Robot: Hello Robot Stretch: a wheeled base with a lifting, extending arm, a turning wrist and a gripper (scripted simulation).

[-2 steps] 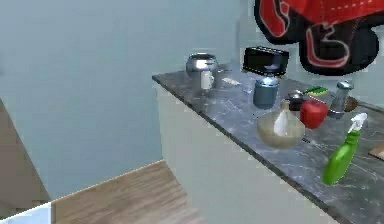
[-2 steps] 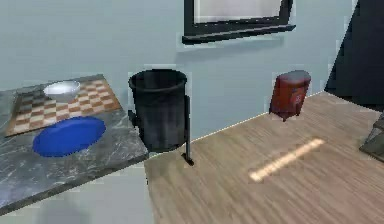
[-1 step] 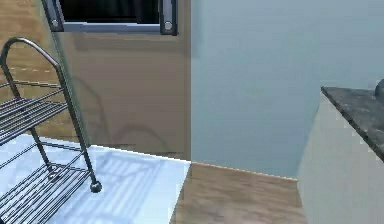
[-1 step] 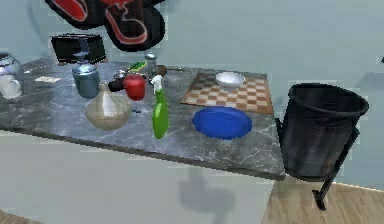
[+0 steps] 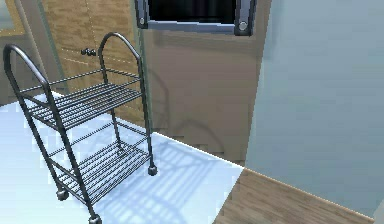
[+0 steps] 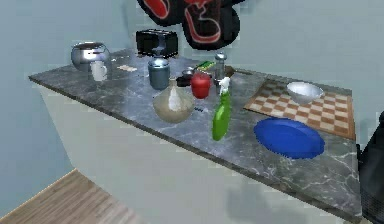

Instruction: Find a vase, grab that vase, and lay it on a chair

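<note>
A beige vase [image 6: 173,103] with a round belly and a narrow neck stands on the dark stone counter [image 6: 120,100] in the arm side view, near the counter's front edge. A red round thing [image 6: 201,85] sits just behind it, and a green spray bottle [image 6: 221,115] stands to its right.
The counter also carries a metal pot [image 6: 88,52], a white mug [image 6: 98,71], a black toaster [image 6: 157,42], a grey canister [image 6: 159,73], a blue plate [image 6: 289,137] and a checkered board [image 6: 320,110] with a white bowl [image 6: 305,92]. In the forward view, a wheeled wire cart [image 5: 85,120] stands on pale floor before a brown wall.
</note>
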